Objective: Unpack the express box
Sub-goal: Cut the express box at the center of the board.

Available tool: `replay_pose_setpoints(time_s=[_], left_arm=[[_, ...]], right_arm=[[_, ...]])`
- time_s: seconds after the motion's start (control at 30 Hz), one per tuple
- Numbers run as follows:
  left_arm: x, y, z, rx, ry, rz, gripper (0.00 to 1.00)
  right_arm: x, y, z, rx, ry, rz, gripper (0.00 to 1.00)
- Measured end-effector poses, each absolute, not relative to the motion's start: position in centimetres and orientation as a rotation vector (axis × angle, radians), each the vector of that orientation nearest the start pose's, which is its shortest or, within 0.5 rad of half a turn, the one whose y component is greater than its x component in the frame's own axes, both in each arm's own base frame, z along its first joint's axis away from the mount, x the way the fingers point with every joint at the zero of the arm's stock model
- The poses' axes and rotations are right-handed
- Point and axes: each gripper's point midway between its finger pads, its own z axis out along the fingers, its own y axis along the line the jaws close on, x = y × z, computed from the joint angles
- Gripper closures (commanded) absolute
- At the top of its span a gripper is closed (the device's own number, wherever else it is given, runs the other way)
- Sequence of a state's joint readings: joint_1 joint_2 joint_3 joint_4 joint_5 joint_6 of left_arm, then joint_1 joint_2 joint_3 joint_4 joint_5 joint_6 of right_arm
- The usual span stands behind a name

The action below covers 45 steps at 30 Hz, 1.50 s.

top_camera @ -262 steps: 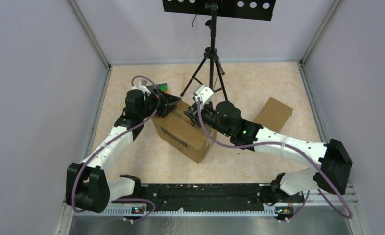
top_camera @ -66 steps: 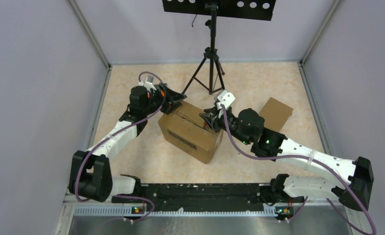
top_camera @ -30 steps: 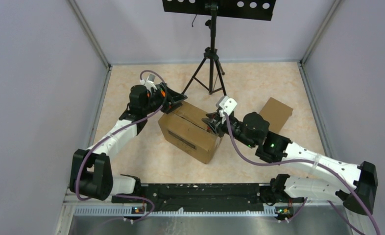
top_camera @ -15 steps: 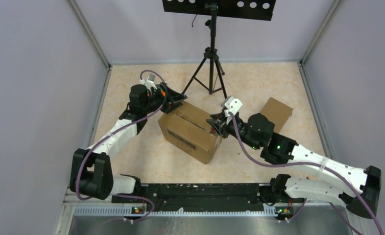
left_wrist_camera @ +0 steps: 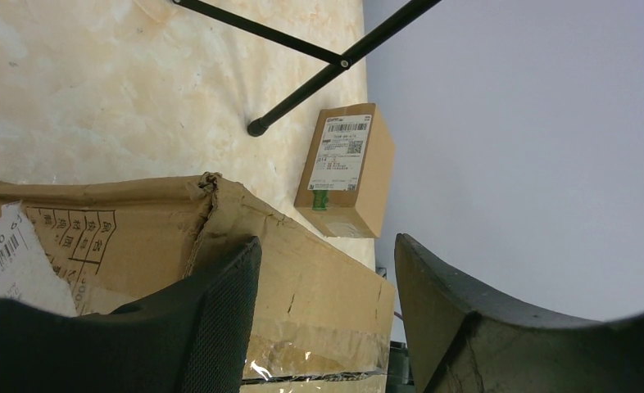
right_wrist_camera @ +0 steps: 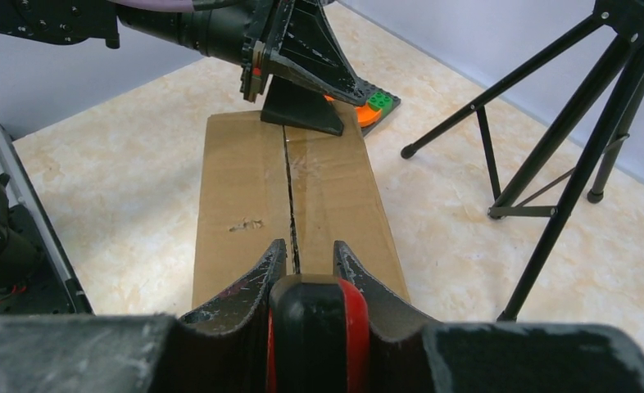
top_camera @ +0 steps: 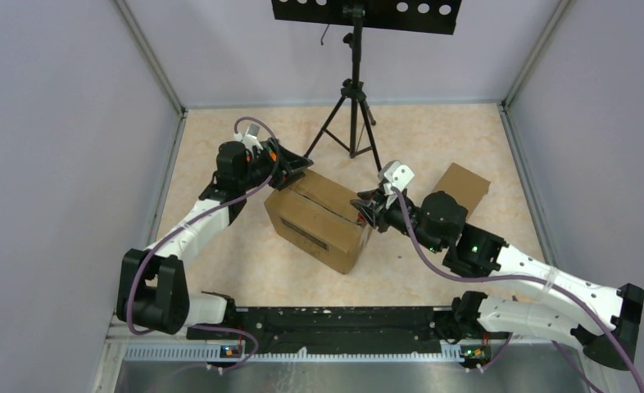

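The brown express box (top_camera: 315,219) lies at the middle of the floor, its taped top seam (right_wrist_camera: 289,188) split along its length. My left gripper (top_camera: 294,168) is open at the box's far end. One finger (right_wrist_camera: 302,115) rests on the top flaps; in the left wrist view the box (left_wrist_camera: 302,278) shows between the spread jaws of this gripper (left_wrist_camera: 327,254). My right gripper (right_wrist_camera: 310,254) hovers over the near-right end of the seam, shut on a black and red cutter (right_wrist_camera: 319,327). From above, this gripper (top_camera: 361,210) is at the box's right corner.
A smaller labelled cardboard box (top_camera: 460,188) lies to the right, seen also from the left wrist (left_wrist_camera: 347,168). A black tripod (top_camera: 351,106) stands behind the box. An orange and green toy piece (right_wrist_camera: 376,105) sits past the box's far end. Walls close three sides.
My right gripper has drawn back to the right along the seam, from over the box top to its right corner. The left gripper and the box have shifted slightly to the right.
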<state>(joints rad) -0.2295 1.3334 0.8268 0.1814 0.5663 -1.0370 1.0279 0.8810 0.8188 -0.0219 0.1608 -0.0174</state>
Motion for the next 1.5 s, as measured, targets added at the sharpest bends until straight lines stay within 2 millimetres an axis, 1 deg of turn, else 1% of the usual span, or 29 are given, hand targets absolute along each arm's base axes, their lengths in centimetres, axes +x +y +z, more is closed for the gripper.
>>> replay_pose_setpoints(time_s=[0.63,1.2,1.5], left_arm=[[34.8,-20.9,21.8,-0.416,2.058,-1.353,0.33],[34.9,-20.9,21.9,-0.423,2.057,-1.354,0.33],[35.0,-20.9,22.0,-0.423,2.054,-1.357,0.33]], right_arm=[[20.4,27.1,29.8,-0.678,1.589,0.622,1.00],[19.9,25.6,29.7,-0.662,1.623,0.602,1.00],[19.6,24.6,30.5,-0.645,1.619,0.593,1.00]])
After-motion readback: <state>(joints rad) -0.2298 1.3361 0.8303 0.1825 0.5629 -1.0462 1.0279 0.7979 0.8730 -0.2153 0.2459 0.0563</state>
